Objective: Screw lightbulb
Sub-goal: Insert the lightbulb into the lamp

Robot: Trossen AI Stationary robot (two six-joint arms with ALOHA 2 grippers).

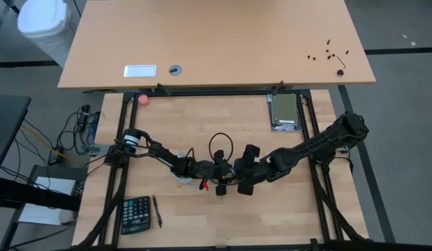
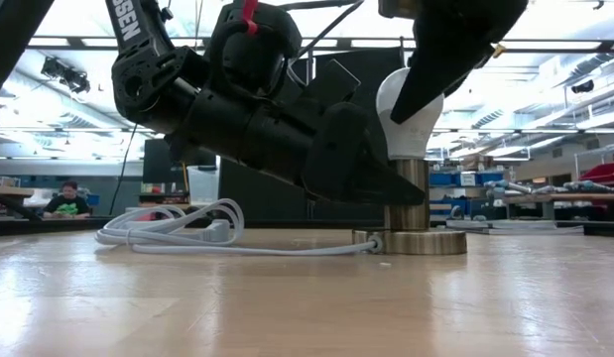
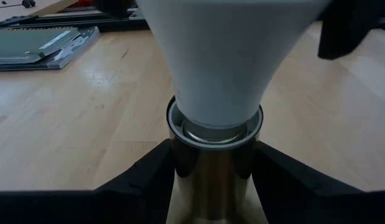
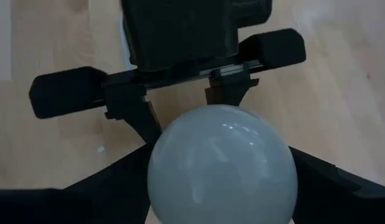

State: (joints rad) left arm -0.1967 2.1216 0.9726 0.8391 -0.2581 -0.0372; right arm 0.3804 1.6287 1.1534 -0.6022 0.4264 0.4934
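Standing upright in the socket (image 3: 214,168), the bulb (image 4: 222,165) sits between the right gripper (image 4: 220,186) fingers, seemingly clamped at its globe; the left gripper (image 3: 214,180), below it, clamps the socket.

White lightbulb (image 4: 222,163) between right end effector (image 4: 222,186) fingers, over wood

Lightbulb (image 3: 220,59) top cut off; its screw base hidden inside socket (image 3: 214,134).

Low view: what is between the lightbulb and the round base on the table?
In the low view, an upright metal socket post stands between the lightbulb and the round base.
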